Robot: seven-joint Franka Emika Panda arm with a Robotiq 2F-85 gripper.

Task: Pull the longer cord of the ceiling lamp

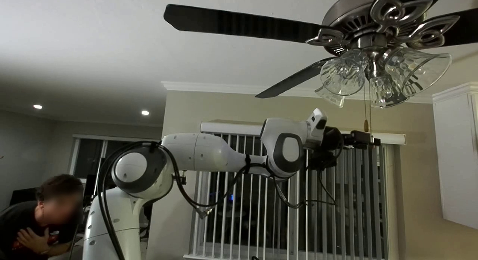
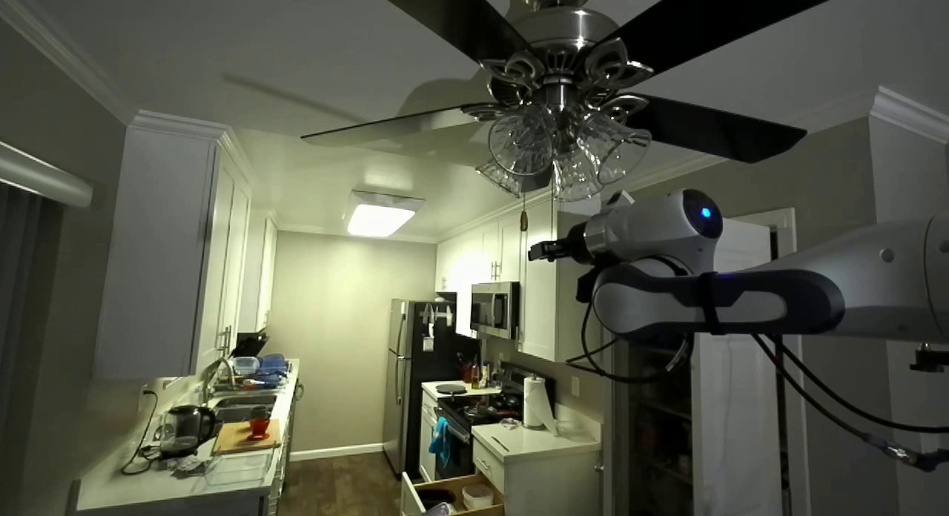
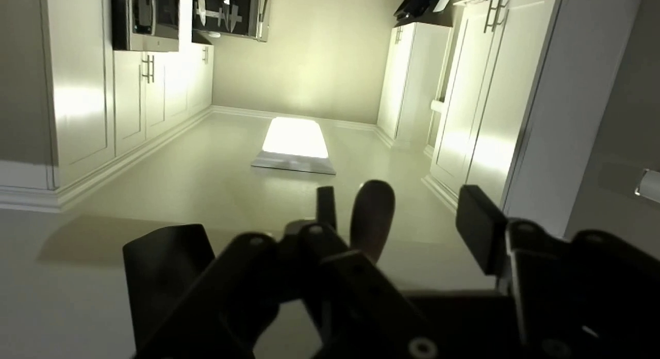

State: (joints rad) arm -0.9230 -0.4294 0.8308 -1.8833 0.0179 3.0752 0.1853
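The ceiling lamp (image 1: 373,39) shows in both exterior views (image 2: 560,93), with dark blades, silver fittings and clear glass shades. Two thin cords hang beneath it. The shorter cord ends in a brown knob (image 1: 366,124), seen also (image 2: 524,221). The longer cord (image 1: 370,120) runs down to my gripper (image 1: 368,139); its end is hidden there. My gripper also shows in an exterior view (image 2: 541,250), level below the shades. In the wrist view, my gripper (image 3: 399,214) is open. A blurred dark brown knob (image 3: 372,217) appears between the fingers, nearer the left one; I cannot tell which cord bears it.
Fan blades (image 1: 242,24) spread above the arm. Glass shades (image 1: 343,73) hang just above the gripper. Window blinds (image 1: 298,200) are behind the arm in that view. White cabinets (image 2: 159,249) stand at the side. A person (image 1: 52,215) sits by the arm's base.
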